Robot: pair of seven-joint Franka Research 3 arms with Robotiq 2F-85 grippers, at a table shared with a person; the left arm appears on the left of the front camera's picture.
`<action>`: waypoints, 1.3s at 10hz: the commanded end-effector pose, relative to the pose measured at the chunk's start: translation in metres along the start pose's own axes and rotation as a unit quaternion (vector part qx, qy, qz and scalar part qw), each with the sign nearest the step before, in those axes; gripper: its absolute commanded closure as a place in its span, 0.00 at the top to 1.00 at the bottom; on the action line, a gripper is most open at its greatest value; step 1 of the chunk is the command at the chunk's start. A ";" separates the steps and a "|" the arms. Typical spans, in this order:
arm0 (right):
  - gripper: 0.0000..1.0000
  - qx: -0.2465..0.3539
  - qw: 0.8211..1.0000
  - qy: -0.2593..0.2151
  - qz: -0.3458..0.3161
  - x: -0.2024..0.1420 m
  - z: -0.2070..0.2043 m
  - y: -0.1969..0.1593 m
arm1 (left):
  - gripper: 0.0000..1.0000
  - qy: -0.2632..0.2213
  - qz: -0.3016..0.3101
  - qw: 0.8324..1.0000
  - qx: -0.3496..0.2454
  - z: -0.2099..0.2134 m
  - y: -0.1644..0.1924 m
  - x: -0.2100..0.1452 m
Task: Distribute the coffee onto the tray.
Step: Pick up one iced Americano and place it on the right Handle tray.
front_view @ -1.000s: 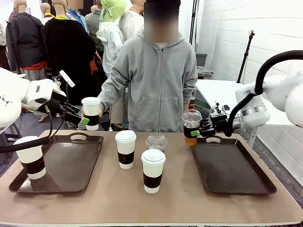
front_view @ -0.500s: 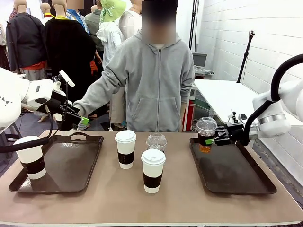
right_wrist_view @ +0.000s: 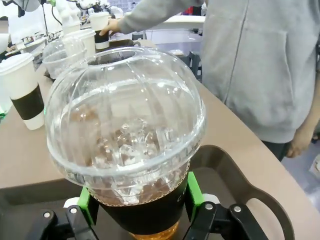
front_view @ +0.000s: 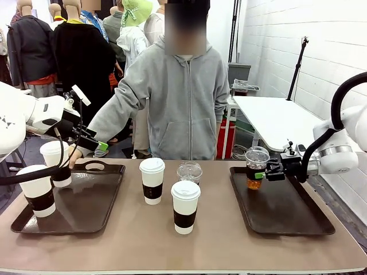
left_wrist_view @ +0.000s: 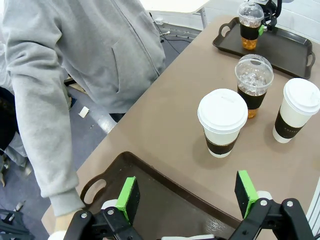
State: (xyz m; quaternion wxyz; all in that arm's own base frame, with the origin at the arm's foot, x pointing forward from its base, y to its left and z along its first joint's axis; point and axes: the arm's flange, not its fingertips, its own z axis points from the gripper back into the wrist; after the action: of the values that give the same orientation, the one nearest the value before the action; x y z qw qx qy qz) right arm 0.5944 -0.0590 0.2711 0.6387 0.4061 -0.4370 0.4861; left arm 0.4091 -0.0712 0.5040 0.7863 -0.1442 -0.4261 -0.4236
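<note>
Right gripper (front_view: pixel 263 172) clamps the dome-lidded iced coffee (front_view: pixel 256 165) at eleven o'clock over the right tray (front_view: pixel 298 230); left gripper (left_wrist_view: pixel 187 196) gapes empty above the left tray (left_wrist_view: pixel 131 159).

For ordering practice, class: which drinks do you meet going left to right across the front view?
near-left paper cup on the left tray → second paper cup by the person's hand → mid-table paper cup → front paper cup → clear cup in the right gripper

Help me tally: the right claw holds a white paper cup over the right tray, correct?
No: the right claw holds a clear dome-lidded cup of amber drink over the right tray; the right wrist view shows it.
</note>
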 end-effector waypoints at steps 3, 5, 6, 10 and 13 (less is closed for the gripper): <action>0.80 -0.030 0.998 -0.049 0.010 -0.006 0.004 -0.021 | 1.00 -0.001 0.002 1.000 -0.003 0.000 0.001 -0.001; 0.80 -0.038 0.998 -0.050 -0.002 -0.011 0.003 -0.028 | 1.00 -0.001 0.002 1.000 -0.003 0.000 0.001 -0.001; 0.80 -0.037 0.998 -0.049 -0.008 -0.013 0.000 -0.029 | 1.00 -0.001 0.002 1.000 -0.003 0.000 0.001 -0.001; 1.00 -0.027 0.997 -0.059 -0.039 -0.015 -0.001 -0.031 | 1.00 -0.001 0.002 1.000 -0.003 0.000 0.001 -0.001; 1.00 -0.023 0.996 -0.057 -0.060 -0.020 0.004 -0.025 | 1.00 -0.001 0.002 1.000 -0.003 0.000 0.001 -0.001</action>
State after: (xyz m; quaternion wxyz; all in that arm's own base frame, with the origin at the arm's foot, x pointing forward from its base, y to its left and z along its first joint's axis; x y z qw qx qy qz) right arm 0.6159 -0.0707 0.2510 0.6483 0.4322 -0.4587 0.4272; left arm 0.4091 -0.0713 0.5039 0.7863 -0.1442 -0.4260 -0.4236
